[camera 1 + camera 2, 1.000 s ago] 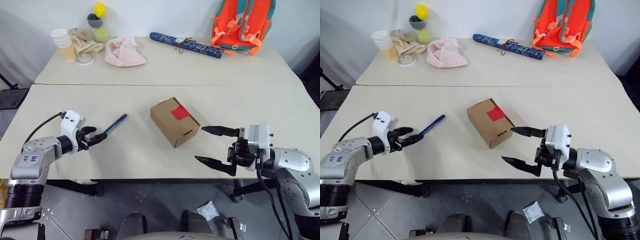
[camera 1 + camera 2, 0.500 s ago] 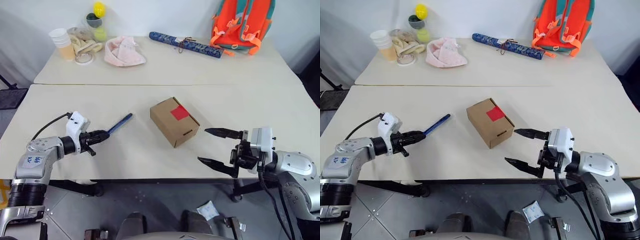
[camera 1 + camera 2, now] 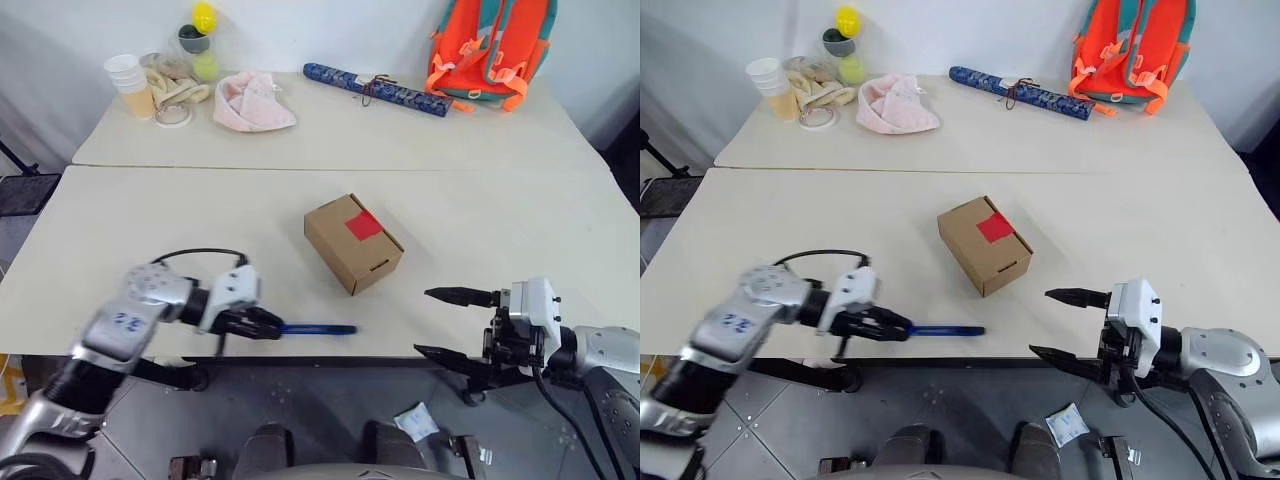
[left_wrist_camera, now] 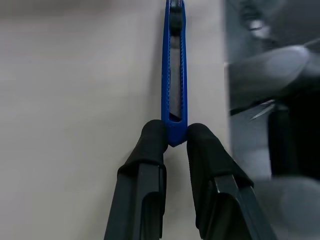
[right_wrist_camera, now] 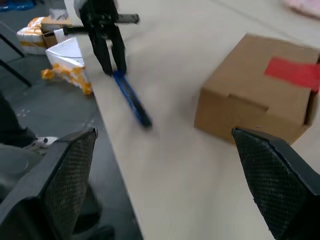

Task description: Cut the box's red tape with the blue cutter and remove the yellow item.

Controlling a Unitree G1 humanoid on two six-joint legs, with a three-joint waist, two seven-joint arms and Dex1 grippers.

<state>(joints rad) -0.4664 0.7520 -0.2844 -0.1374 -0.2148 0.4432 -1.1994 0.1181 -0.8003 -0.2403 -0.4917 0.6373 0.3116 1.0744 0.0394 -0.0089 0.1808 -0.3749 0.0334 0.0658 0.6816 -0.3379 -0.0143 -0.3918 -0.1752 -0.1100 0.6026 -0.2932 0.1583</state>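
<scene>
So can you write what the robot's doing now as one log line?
left claw: shut on blue cutter | right claw: open, holding nothing | box: closed | red tape: uncut

blue cutter [image 3: 318, 329] in front of box [image 3: 353, 243]

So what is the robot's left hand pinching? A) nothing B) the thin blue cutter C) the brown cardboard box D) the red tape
B: the left gripper has its jaws shut on one end of the thin blue cutter, away from the brown cardboard box.

Both silver-grey arms are wearing white wrist blocks; left gripper [image 3: 262, 326] and right gripper [image 3: 447, 324] are showing black fingers, a black cable looping.
</scene>
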